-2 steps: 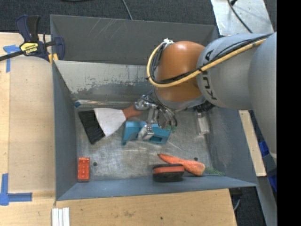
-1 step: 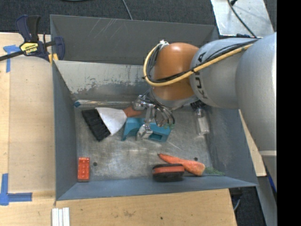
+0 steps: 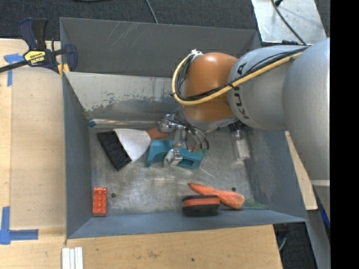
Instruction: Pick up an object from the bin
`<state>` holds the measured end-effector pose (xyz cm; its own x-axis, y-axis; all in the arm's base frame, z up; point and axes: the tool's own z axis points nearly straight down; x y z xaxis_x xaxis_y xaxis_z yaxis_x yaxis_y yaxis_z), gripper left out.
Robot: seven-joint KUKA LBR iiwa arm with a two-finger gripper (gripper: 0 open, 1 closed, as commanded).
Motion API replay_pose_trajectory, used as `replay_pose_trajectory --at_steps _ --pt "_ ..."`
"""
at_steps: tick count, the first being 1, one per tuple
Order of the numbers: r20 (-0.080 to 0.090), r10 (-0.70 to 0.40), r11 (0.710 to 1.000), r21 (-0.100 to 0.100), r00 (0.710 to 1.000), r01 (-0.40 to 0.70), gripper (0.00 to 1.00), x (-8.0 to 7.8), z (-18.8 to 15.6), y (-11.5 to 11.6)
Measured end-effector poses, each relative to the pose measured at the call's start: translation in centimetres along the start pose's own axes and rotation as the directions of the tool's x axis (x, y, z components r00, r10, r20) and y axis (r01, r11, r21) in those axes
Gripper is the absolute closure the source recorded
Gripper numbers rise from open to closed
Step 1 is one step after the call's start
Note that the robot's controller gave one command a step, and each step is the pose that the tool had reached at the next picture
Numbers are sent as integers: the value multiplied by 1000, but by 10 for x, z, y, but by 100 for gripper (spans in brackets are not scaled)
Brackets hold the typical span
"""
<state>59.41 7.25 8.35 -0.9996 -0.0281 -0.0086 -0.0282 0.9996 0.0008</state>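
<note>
My gripper [image 3: 178,149] is low in the middle of the bin, beneath the arm's orange cover. It sits right at a blue plastic thing [image 3: 157,151], whose teal end [image 3: 192,159] sticks out to the right of it. Whether the blue thing is gripped is hidden. The brown handle of a brush lies just behind the blue thing. To the left lies the brush, with black bristles [image 3: 114,149] and a white body [image 3: 133,142].
An orange carrot [image 3: 217,194] lies near the front wall, resting against a black and orange disc [image 3: 200,206]. A red-orange brick [image 3: 100,200] sits in the front left corner. A small clear piece [image 3: 241,150] lies at the right. The arm covers the bin's back right.
</note>
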Motion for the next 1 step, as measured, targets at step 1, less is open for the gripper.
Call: replay_pose_trajectory --at_steps 1 --pt "-8 -2 1000 0 1000 2 0 -6 1 0"
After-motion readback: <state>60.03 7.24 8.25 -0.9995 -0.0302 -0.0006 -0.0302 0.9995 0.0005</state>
